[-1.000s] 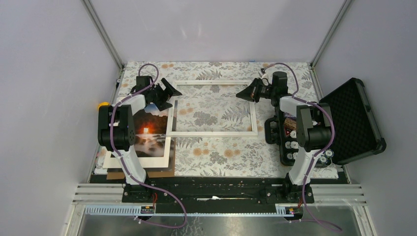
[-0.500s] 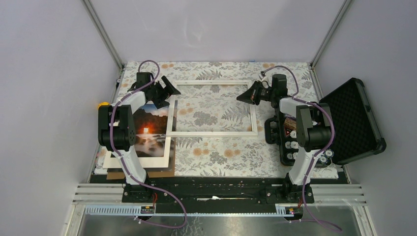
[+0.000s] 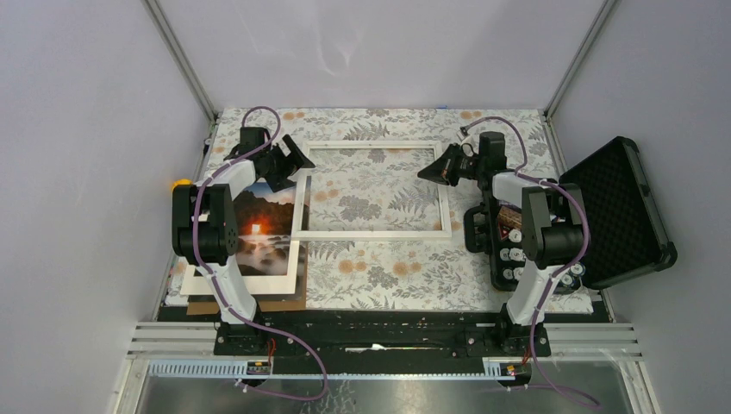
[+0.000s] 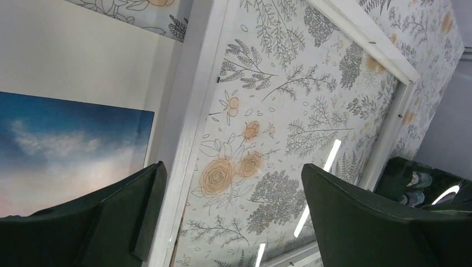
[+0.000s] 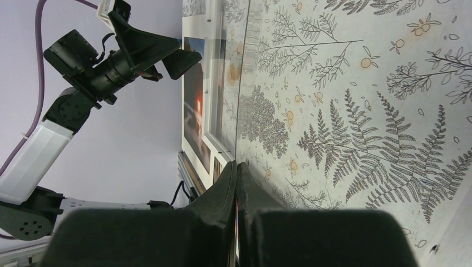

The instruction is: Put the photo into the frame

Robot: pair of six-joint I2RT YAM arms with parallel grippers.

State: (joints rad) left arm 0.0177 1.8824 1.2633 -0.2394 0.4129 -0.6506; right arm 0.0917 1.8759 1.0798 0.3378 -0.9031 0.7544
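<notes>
Left gripper (image 3: 293, 164), fully spread, hovers above the left rail of the thin white rectangular frame (image 3: 375, 234); right gripper (image 3: 424, 172) is clenched.

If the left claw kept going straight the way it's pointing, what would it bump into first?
Probably the frame: the open left gripper points down over its white side rail, with a finger on either side of it. How far above it hangs is hard to tell.

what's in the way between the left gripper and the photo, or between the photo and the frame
Nothing visible. The open left gripper hangs over the left rail of the thin white rectangular frame, right beside the dark landscape paper photo, which lies uncovered. The frame's window shows only floral cloth.
</notes>
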